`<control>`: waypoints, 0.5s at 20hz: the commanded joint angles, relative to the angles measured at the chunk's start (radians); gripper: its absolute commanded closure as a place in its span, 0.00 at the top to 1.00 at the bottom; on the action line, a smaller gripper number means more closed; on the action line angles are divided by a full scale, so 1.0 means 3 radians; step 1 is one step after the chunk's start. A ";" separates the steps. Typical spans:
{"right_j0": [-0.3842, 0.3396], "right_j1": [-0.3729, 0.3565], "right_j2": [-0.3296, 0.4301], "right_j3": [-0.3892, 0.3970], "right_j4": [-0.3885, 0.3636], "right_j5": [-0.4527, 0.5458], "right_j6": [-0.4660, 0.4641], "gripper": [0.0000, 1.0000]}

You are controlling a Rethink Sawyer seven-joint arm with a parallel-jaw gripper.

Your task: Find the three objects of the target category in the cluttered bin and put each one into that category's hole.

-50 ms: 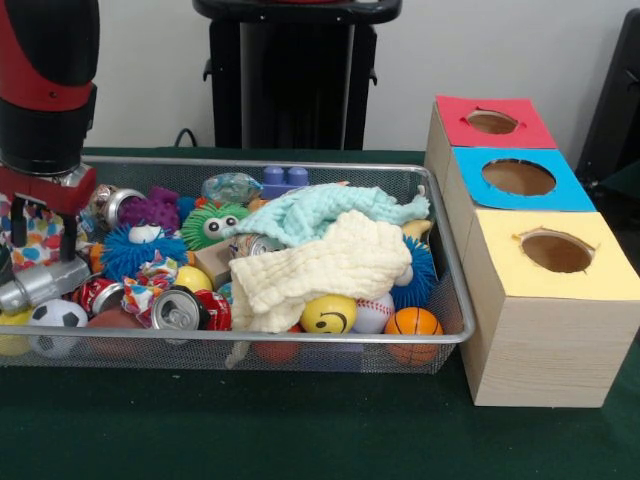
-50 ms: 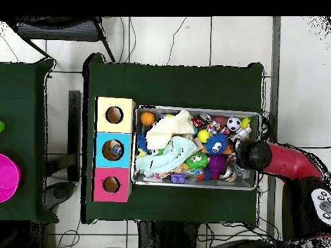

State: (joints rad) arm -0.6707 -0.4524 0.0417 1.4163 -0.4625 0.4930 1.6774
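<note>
The wire bin point(image 1: 440, 335) is sitting packed: a cream cloth point(image 1: 330, 265) and a mint cloth point(image 1: 320, 212) are lying across the middle, hiding whatever is beneath. Along the front edge a yellow smiley ball point(image 1: 328, 314), a baseball point(image 1: 374, 313) and a small basketball point(image 1: 413, 322) are showing; a soccer ball point(image 1: 57, 314) is lying at the left corner, with soda cans point(image 1: 177, 308) just beside it and spiky toys, blue point(image 1: 140, 248) and green point(image 1: 212, 224), further back.

The target category is not stated, so I am not naming the three objects.

The box with three holes is standing just beside the bin: yellow hole point(image 1: 556, 251), blue hole point(image 1: 518, 177), red hole point(image 1: 492, 122). From overhead, something small is showing inside the blue hole point(image 2: 116, 150); the yellow and red ones are looking empty. Judgement: possibly one object delivered, two left, but this is uncertain.

The gripper point(image 1: 33, 252) is hanging low over the bin's left end, among the cans and balls. Its fingers are open, and it is not grasping anything.
</note>
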 commanded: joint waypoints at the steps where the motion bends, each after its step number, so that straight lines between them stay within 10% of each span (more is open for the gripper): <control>1: 0.0045 0.0355 0.0174 -0.0211 -0.0273 0.0309 -0.0405 1.00; 2: 0.0051 0.0355 0.0169 -0.0216 -0.0279 0.0315 -0.0401 1.00; 3: 0.0055 0.0347 0.0178 -0.0217 -0.0303 0.0303 -0.0419 0.00; 10: 0.0134 0.0341 0.0119 -0.0286 -0.0306 0.0562 -0.0452 0.00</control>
State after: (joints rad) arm -0.6539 -0.4344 0.0406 1.3777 -0.4763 0.5373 1.6775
